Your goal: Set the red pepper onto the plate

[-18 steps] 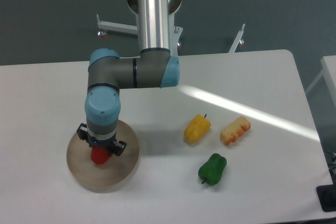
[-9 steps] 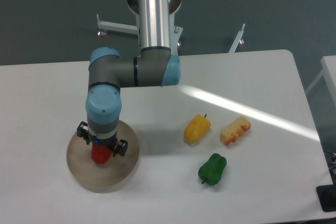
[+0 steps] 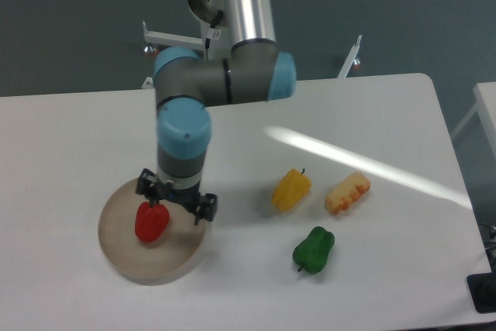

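Pepper, red (image 3: 151,222), lying on plate (image 3: 124,257), left of centre, free of any grip; gripper (image 3: 176,199) hanging just beside and to the right of it, over the plate's upper right part, released, fingers apart and clasping nothing; yellow pepper (image 3: 291,190), green pepper (image 3: 313,249) and ridged orange piece (image 3: 347,192) lying well apart to the right on white table (image 3: 372,114).
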